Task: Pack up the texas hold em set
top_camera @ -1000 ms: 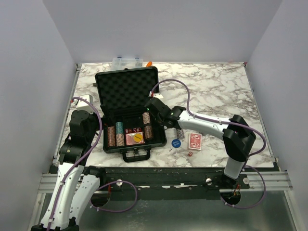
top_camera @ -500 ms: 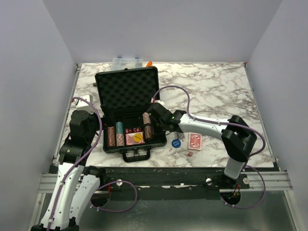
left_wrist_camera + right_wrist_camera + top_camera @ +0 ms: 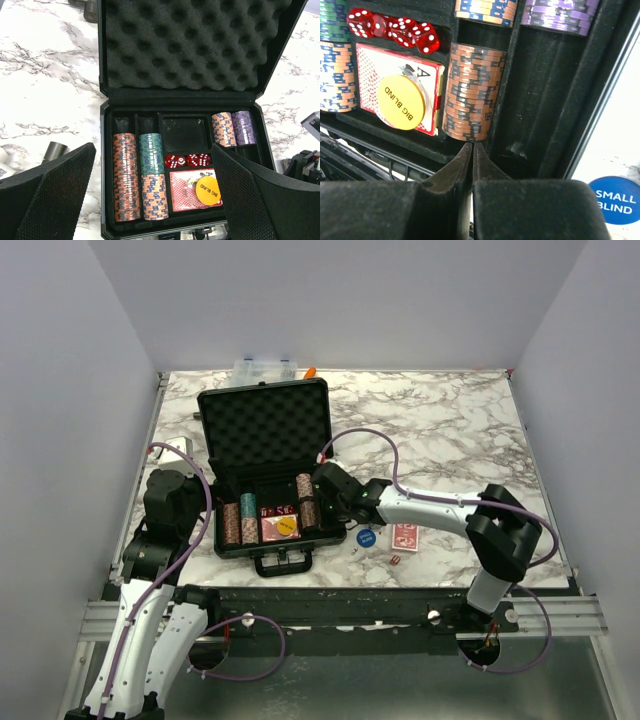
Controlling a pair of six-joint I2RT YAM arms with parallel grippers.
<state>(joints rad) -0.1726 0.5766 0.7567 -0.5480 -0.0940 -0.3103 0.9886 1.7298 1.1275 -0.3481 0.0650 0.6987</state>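
Inside the open black briefcase sit chip stacks, red dice and a card deck under a yellow button, while the right gripper is pressed together just before an orange stack, the left gripper is spread empty, and the blue button lies outside on the table.

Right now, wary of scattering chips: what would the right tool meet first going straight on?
Likely the near end of the orange chip stack lying in the briefcase, just beyond the shut right tool; depth unclear.
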